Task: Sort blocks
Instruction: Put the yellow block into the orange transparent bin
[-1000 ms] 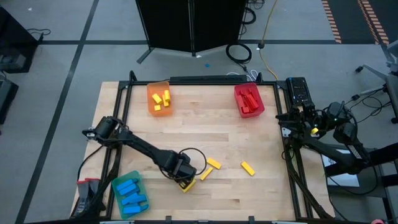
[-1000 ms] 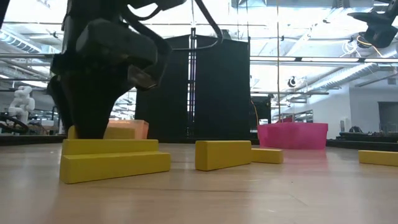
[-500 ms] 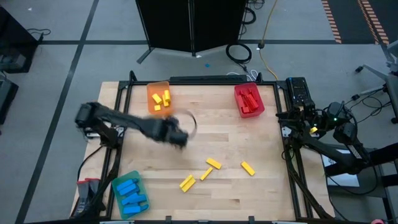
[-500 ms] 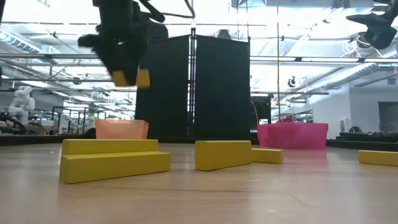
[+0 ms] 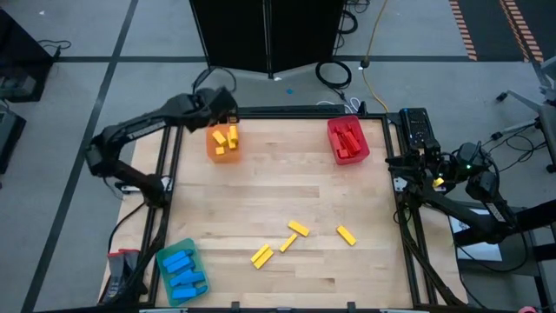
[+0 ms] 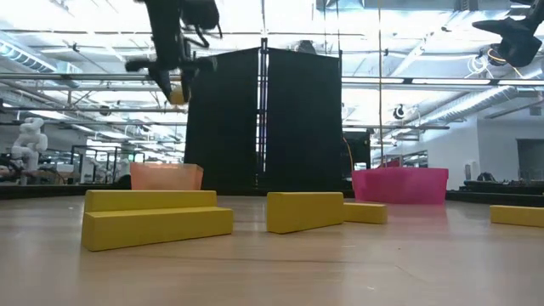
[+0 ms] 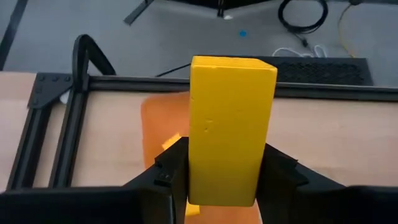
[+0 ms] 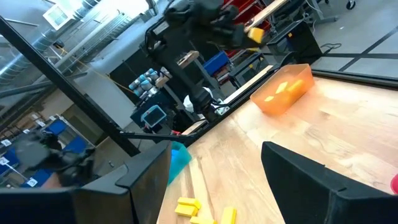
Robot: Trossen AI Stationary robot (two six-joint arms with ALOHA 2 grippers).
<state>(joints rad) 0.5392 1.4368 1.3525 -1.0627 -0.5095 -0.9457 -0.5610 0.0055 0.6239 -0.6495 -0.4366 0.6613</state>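
Block held above orange tray

Left gripper (image 5: 228, 110) hangs over the far left corner of the table (image 5: 287, 187), jaws clamped on a yellow block (image 7: 230, 127), just above the orange tray (image 5: 222, 139), which holds other yellow blocks. Five yellow blocks (image 5: 298, 229) lie loose near the front middle of the table. Red blocks fill the red tray (image 5: 347, 140); blue blocks sit in the green tray (image 5: 182, 266). Right gripper (image 8: 211, 180) waits off the right edge, jaws apart.
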